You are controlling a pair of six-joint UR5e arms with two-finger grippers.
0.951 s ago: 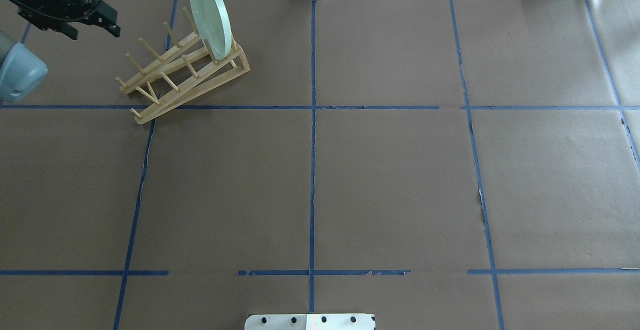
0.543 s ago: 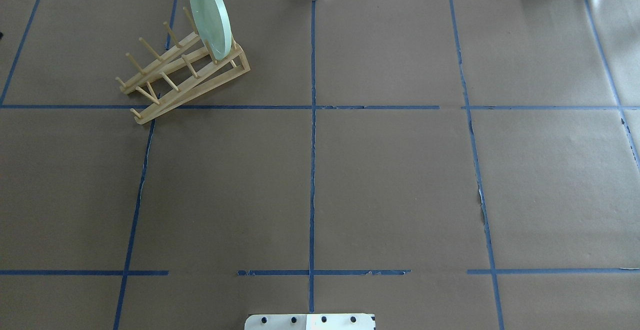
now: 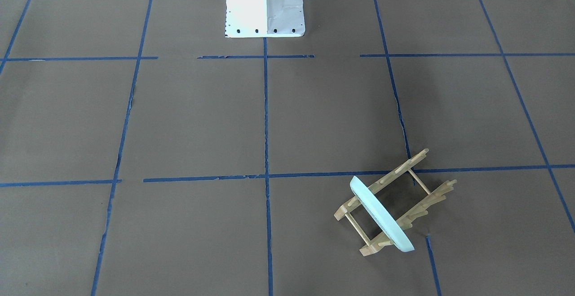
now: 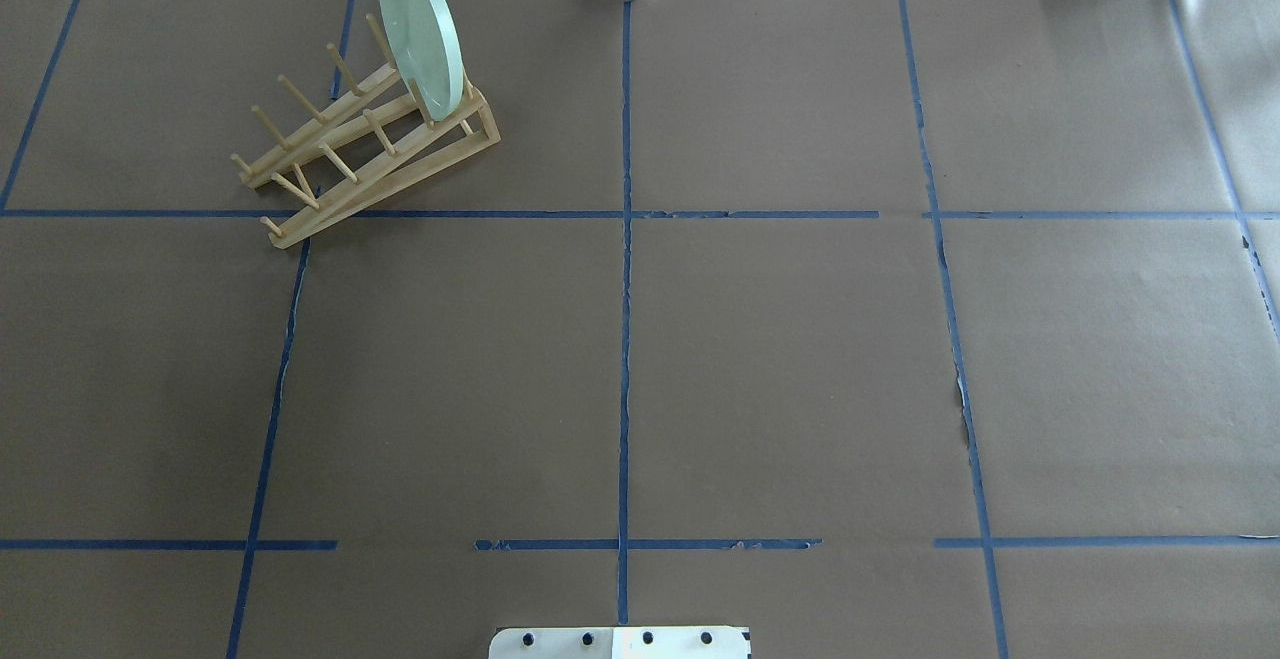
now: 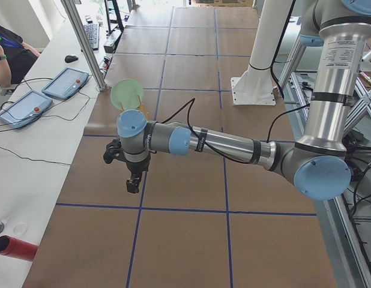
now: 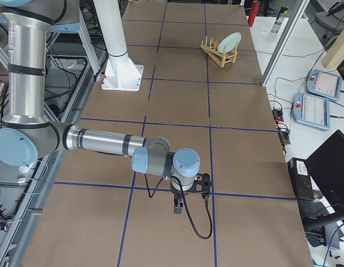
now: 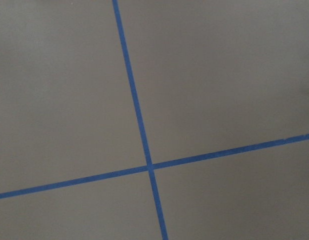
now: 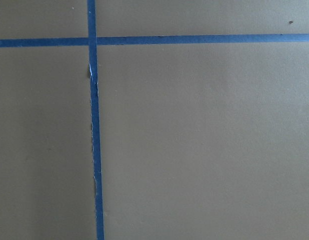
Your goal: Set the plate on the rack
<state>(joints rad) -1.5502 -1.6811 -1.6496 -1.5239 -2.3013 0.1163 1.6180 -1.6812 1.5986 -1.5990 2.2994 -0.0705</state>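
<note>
Light fell evenly and softly from above, leaving the brown paper-covered counter (image 4: 780, 359) flat and matte. The small light-wood dish rack (image 3: 396, 173) threw only a faint, blurred shadow. In the front-facing view the white metal robot base (image 3: 265, 4) was blown out with glare. Both wrist views were fairly crisp, the right one tinted warmer. The side views were bright, and their upright lines leaned near the edges.

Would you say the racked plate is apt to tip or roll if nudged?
The plate stands on edge between pegs, so it probably won't roll but might rock. It sits at the rack's end, so a push may shift both.
</note>
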